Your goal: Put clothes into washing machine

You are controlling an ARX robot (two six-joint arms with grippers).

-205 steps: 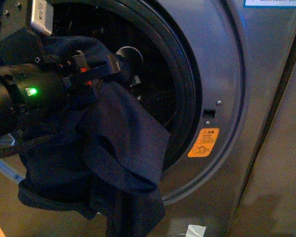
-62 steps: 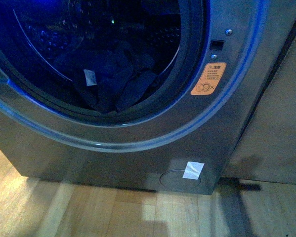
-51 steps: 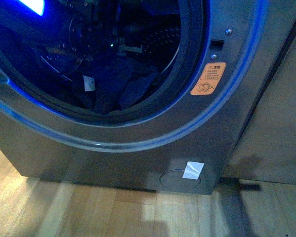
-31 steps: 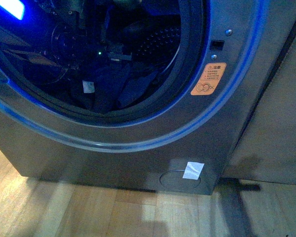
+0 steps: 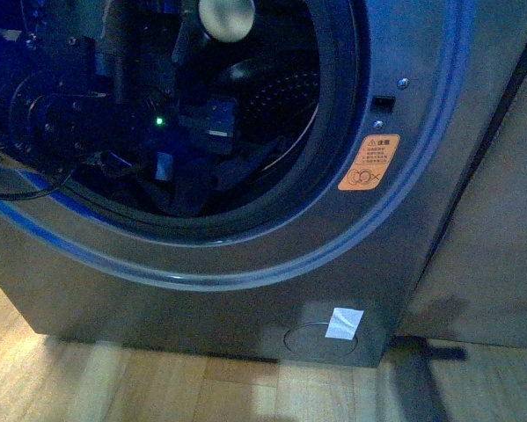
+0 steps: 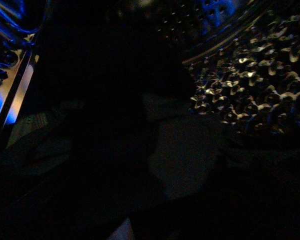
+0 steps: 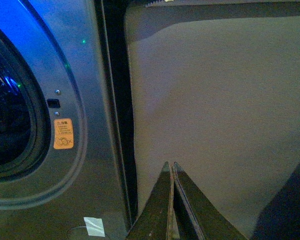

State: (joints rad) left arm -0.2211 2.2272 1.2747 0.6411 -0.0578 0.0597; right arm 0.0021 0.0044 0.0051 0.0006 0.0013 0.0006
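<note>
The clothes (image 5: 201, 180) are seen low inside the washing machine (image 5: 395, 220) drum with the left arm reaching in, its fingers hidden so their state cannot be told, while the right gripper (image 7: 172, 200) is pressed together, empty; withdrawal is judged next.

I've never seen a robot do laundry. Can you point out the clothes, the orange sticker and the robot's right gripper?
clothes (image 5: 232, 171): front view, dark fold low inside the drum.
orange sticker (image 5: 368, 163): front view, its middle, on the washing machine's front.
right gripper (image 7: 171, 172): right wrist view, between its closed fingertips.
</note>
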